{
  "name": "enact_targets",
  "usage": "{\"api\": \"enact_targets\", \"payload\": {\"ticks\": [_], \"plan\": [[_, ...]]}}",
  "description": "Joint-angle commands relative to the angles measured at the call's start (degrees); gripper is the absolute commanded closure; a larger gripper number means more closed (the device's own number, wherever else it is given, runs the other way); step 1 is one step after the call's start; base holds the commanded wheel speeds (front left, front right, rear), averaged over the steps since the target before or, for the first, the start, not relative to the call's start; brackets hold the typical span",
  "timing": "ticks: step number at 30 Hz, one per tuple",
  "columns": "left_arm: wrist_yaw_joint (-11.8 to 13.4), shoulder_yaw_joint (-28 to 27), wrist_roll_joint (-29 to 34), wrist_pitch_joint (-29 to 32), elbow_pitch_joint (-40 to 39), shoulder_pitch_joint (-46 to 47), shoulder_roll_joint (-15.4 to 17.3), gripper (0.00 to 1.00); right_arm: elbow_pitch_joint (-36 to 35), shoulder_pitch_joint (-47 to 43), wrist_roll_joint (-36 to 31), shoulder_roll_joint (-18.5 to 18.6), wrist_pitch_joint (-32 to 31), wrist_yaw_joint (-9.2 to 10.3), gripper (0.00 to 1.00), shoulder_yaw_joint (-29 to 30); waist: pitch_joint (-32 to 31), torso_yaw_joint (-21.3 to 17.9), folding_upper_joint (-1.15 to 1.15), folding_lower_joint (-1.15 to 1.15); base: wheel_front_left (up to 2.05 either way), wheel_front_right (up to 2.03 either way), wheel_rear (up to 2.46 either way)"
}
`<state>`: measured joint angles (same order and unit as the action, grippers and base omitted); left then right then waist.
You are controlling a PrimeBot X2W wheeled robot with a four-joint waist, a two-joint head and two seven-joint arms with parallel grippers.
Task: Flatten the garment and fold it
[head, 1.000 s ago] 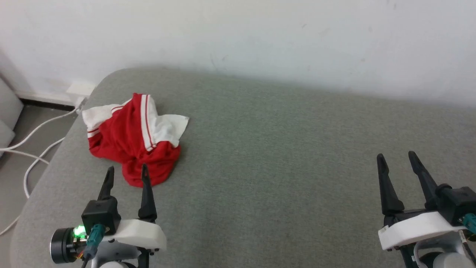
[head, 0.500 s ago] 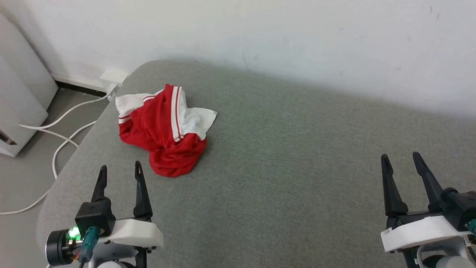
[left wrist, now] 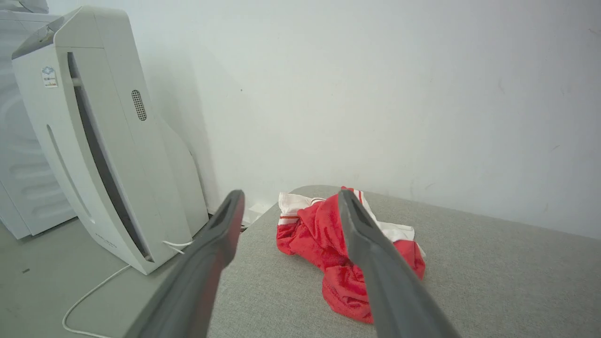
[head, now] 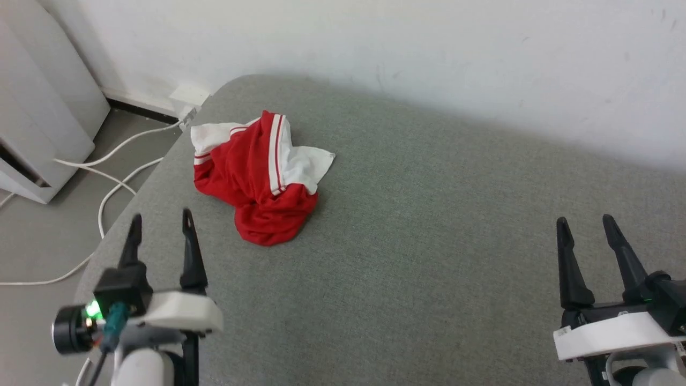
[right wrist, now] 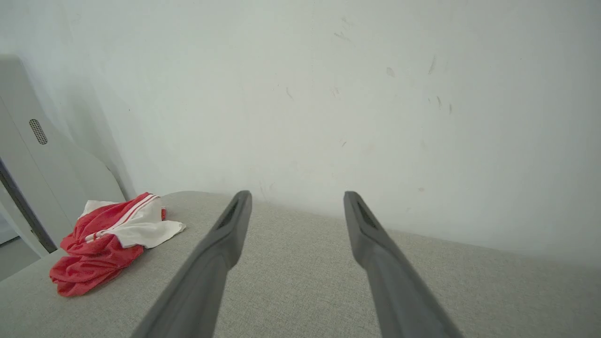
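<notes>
The garment (head: pixel 252 182) is a red jersey with white sleeves and striped trim, lying crumpled in a heap near the far left corner of the grey padded table (head: pixel 429 241). It appears again in the left wrist view (left wrist: pixel 319 234) and the right wrist view (right wrist: pixel 101 249). My left gripper (head: pixel 159 221) hovers open over the table's left edge, short of the heap and to its left, nothing between its fingers. My right gripper (head: pixel 585 222) is open and empty at the lower right, far from the garment.
A white wall (head: pixel 375 48) runs behind the table. A white floor-standing appliance (left wrist: pixel 94 141) stands left of the table, with white cables (head: pixel 112 177) trailing on the floor beside the table's rounded left corner.
The head camera has swung left, so the whole scene has shifted right and more floor shows. The garment lies as before. Both grippers stay open.
</notes>
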<state>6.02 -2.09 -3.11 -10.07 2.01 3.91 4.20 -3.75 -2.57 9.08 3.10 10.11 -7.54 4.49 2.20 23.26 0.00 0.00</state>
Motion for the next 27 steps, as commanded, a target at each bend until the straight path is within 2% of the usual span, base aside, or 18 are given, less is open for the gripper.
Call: {"api": "enact_targets", "payload": {"ticks": [1,5,9,15,18,22,27], "plan": [[-0.59,-0.66,-0.17,-0.56,1.19,2.46,0.79,0.0,-0.54,0.19,0.24,-0.14,0.52,0.04,0.0,0.11,0.64,-0.03,0.0,0.0,0.0,0.0,0.0],[-1.95,-1.24,-0.69,-0.92,4.95,6.7,2.17,0.0,-0.83,0.6,-0.03,-0.15,0.88,0.04,0.0,0.27,1.75,-0.4,0.0,0.0,0.0,0.0,0.0],[-4.64,-1.09,-1.57,-1.37,11.85,14.09,4.62,0.0,-1.34,1.39,-0.58,-0.16,1.36,0.04,0.0,0.48,3.79,-0.97,0.0,0.0,0.0,0.0,0.0],[-8.75,-0.19,-3.16,3.32,21.77,26.84,8.41,0.0,-2.46,3.8,-1.76,-0.17,2.08,0.04,0.0,0.87,8.52,-2.64,0.0,0.0,0.0,0.0,0.0],[-10.91,0.68,-5.16,7.92,26.64,32.76,10.07,0.0,-2.96,5.27,-2.33,-0.18,2.44,0.04,0.0,1.04,11.24,-3.75,0.0,0.0,0.0,0.0,0.0],[-12.32,3.68,-8.63,16.35,32.86,39.99,12.05,0.0,-3.54,6.77,-2.87,-0.19,2.92,0.05,0.0,1.41,14.28,-4.9,0.0,0.0,0.0,0.0,0.0],[-12.74,12.62,-18.2,30.36,37.21,46.54,14.34,0.0,-4.08,8.15,-3.35,-0.2,3.51,0.05,0.0,1.48,16.98,-5.93,0.0,0.0,0.0,0.0,0.0]]}}
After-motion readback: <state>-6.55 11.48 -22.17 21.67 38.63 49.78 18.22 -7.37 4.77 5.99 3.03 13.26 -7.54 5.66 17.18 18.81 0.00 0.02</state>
